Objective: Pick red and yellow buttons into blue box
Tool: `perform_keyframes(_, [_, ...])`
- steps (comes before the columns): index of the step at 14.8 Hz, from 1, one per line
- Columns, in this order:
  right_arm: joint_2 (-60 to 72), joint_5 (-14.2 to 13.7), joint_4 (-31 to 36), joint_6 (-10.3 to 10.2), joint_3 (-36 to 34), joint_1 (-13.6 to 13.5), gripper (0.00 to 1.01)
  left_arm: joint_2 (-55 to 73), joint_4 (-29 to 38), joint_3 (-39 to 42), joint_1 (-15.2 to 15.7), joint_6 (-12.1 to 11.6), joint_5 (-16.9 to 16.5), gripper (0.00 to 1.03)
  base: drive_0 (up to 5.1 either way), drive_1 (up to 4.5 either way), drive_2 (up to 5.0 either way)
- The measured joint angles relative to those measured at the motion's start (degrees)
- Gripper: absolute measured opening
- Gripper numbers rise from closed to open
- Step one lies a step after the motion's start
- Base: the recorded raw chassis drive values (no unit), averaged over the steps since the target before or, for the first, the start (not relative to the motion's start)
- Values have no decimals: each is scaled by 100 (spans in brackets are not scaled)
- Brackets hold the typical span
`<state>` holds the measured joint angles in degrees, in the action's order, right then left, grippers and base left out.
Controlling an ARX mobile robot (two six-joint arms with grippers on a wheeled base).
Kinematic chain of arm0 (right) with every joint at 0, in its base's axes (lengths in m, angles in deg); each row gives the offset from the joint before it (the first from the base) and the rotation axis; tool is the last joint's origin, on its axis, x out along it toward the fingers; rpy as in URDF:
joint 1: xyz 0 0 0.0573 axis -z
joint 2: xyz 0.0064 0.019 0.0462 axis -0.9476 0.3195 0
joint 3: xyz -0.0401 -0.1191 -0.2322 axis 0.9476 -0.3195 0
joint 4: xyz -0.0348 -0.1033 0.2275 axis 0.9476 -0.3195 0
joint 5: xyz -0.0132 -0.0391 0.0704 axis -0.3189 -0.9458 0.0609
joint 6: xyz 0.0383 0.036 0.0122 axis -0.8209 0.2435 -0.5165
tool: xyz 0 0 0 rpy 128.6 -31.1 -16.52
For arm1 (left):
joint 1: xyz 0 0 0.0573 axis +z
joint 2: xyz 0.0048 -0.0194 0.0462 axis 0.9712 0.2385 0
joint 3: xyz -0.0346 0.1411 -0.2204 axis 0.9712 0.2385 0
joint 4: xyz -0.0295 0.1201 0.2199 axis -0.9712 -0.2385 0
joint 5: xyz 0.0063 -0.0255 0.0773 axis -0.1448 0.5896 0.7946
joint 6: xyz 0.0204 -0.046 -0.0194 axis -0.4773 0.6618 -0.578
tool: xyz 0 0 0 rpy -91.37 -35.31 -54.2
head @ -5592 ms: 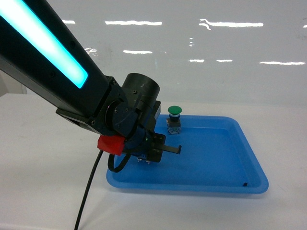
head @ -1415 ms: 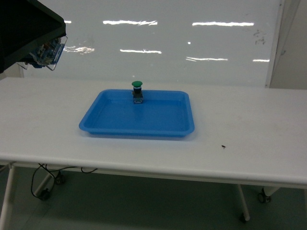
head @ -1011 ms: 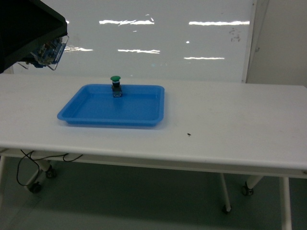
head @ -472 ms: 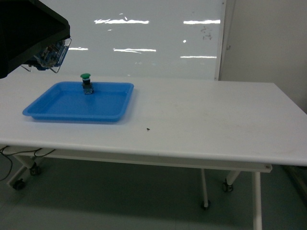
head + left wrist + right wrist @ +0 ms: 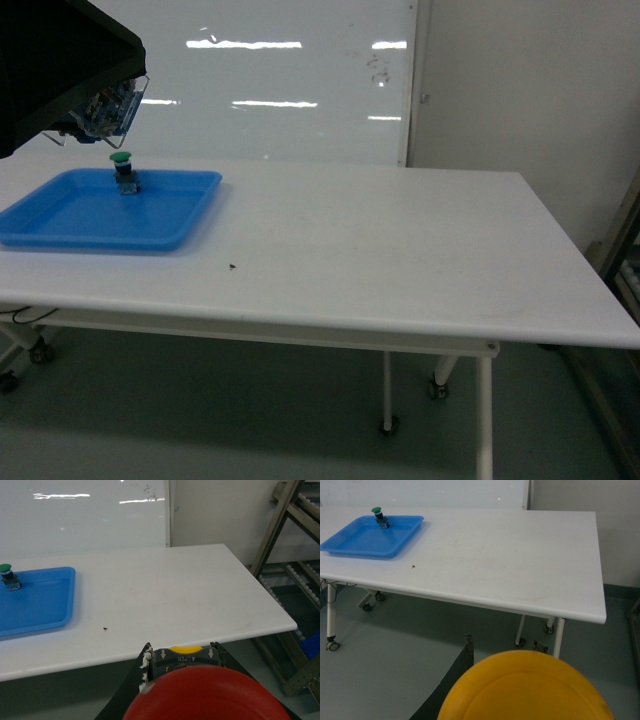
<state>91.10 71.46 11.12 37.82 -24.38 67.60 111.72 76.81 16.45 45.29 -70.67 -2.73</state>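
Red button (image 5: 200,695) filling the lower edge of the left wrist view, clamped in the left gripper; yellow button (image 5: 525,690) likewise held by the right gripper. Green button (image 5: 121,160) upright in shallow tray (image 5: 60,225), upper left on white table (image 5: 380,250).

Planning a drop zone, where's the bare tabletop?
Everything right of the blue tray is bare white table out to its right edge, apart from one small dark speck. Only the left end is occupied, by the tray holding the green button.
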Motion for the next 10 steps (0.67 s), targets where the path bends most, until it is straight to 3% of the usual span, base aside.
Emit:
perform_keyframes(6, [0,0,0,-2,0,0,27,-11,2,0,48,0,-55,27,442,-215,-215])
perform_keyframes(10, [0,0,-2,0,0,0,27,-319,-4,120,1257,-157,-533,27,444,-216,-216])
